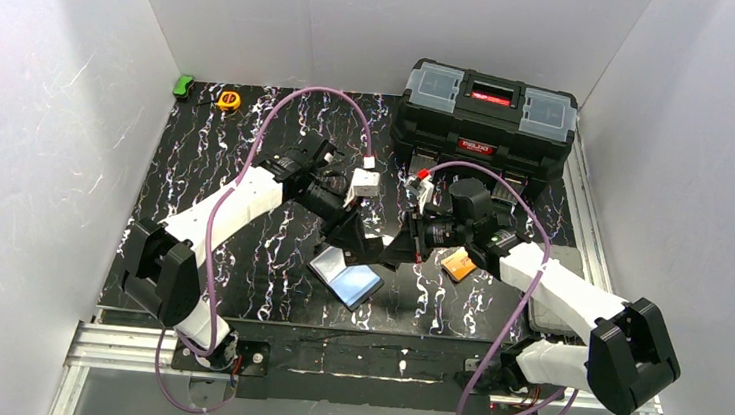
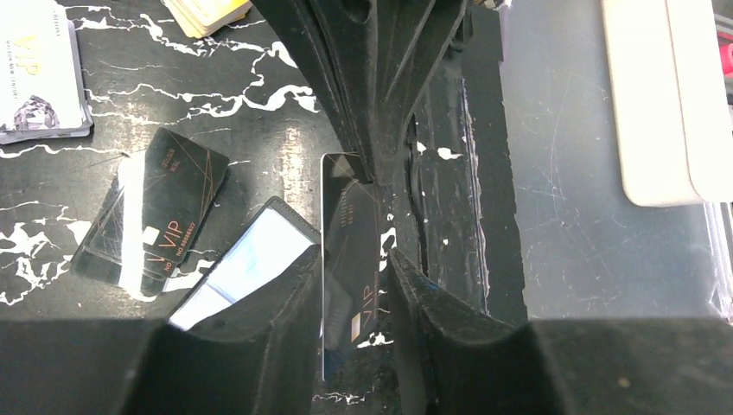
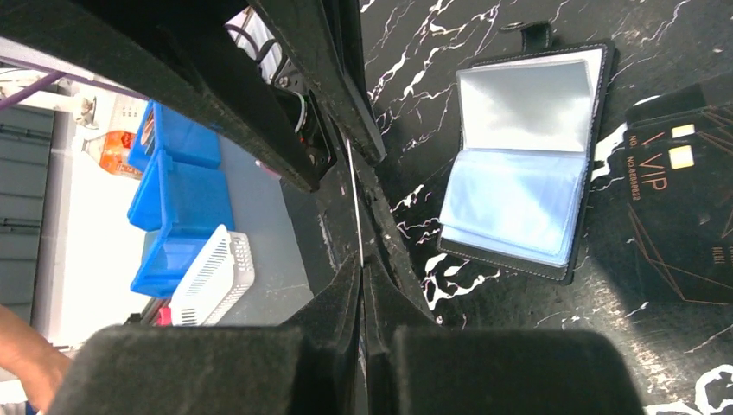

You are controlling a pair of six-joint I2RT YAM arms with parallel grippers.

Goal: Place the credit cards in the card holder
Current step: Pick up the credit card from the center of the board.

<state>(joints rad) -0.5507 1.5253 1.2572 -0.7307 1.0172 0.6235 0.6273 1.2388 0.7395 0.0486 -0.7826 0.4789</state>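
The card holder [image 1: 347, 278] lies open on the black marbled table, its bluish sleeves up; it also shows in the right wrist view [image 3: 527, 164]. Just above it my two grippers meet. My right gripper [image 3: 361, 264] is shut on a black VIP credit card [image 3: 353, 199], held edge-on. That card [image 2: 350, 225] stands between the fingers of my left gripper [image 2: 354, 259], whose jaws are still apart, the card's pale edge against one finger. Another black VIP card [image 2: 151, 212] lies flat beside the holder. Orange-yellow cards [image 1: 459, 265] and a white stack [image 2: 39, 78] rest nearby.
A large black toolbox [image 1: 487, 113] stands at the back right. A yellow tape measure [image 1: 228, 100] and a green object [image 1: 183, 86] sit at the back left corner. White walls enclose the table. Blue bins [image 3: 173, 173] lie beyond the table's edge.
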